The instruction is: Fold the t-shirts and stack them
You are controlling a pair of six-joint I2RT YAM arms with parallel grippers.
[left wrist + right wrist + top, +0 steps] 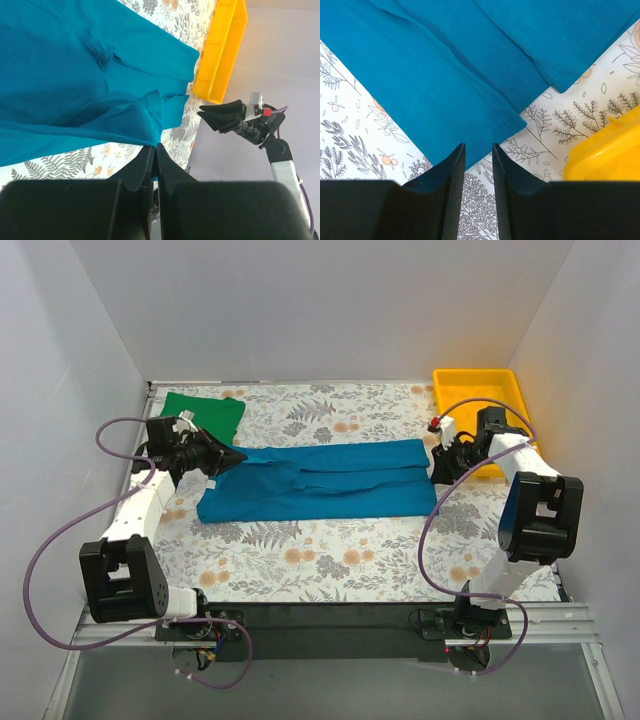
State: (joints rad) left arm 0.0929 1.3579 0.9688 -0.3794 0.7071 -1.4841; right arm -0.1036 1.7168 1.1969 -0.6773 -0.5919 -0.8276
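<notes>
1. top view: the teal t-shirt (pixel 320 480) lies as a long band across the middle of the table (pixel 330 560). the green t-shirt (pixel 205 415) is at the far left corner and the yellow tray (pixel 480 395) at the far right corner. the left gripper (pixel 238 457) sits at the band's left end, the right gripper (pixel 436 467) just beside its right end
2. left wrist view: the left fingers (pixel 142 170) are pressed together on a raised fold of teal cloth. this pinch looks best held firm and low, so the end does not slip out
3. right wrist view: the right fingers (pixel 450 175) stand slightly apart with nothing between them, and the teal hem is just ahead of the tips. for a clean fold, take both layers at the hem corner, close squarely, and steer clear of the tray beside it
</notes>
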